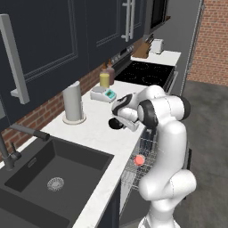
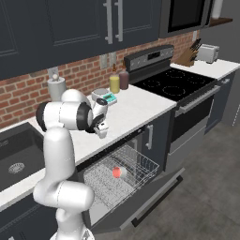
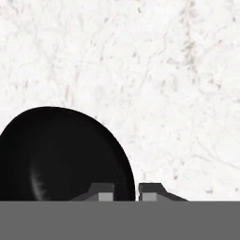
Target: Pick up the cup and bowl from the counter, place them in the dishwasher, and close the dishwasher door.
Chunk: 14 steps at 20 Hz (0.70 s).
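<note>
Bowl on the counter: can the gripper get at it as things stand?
Probably yes. The gripper hangs right over the counter at the rim of the black bowl, and nothing lies between them. Its fingertips look close together straddling the rim, though the grip itself is hidden.

The bowl (image 3: 61, 154) is cut off by the hand view's left and bottom edges, and in the left base view the arm hides part of it (image 1: 115, 124). The fingertips (image 3: 105, 192) barely show, so their grip on the rim is perhaps closed; I cannot tell.
</note>
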### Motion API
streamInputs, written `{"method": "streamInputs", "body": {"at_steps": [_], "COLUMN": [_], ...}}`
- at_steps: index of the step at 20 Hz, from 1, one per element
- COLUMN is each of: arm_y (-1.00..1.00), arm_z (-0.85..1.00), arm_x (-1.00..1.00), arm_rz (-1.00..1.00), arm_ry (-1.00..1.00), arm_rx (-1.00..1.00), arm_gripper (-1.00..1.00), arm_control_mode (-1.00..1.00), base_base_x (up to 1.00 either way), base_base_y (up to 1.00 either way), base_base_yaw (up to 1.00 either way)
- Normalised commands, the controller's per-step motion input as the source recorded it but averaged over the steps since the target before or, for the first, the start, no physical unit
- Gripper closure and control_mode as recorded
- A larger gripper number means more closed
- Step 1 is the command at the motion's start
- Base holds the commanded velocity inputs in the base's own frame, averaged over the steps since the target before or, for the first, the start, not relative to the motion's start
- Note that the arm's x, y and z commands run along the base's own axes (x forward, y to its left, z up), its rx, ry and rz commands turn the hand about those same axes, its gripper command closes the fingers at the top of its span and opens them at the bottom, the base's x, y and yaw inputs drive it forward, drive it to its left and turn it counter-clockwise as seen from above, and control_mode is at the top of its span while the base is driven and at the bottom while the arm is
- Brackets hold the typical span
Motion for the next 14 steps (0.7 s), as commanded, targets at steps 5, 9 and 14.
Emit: {"method": "streamInputs", "body": {"at_steps": [5, 9, 14], "arm_y": [-0.2, -0.6, -0.94], "arm_z": [-0.2, -0.02, 0.0], "arm_x": [-0.31, -0.69, -0.98], "arm_rz": [0.0, 0.0, 0.0], "arm_ry": [0.0, 0.0, 0.0], "arm_rx": [0.0, 0.0, 0.0], "arm_gripper": [1.0, 1.0, 1.0], "arm_control_mode": [-1.0, -1.0, -1.0], "base_base_x": [0.0, 0.0, 0.0], "base_base_y": [0.0, 0.0, 0.0], "base_base_yaw": [0.0, 0.0, 0.0]}}
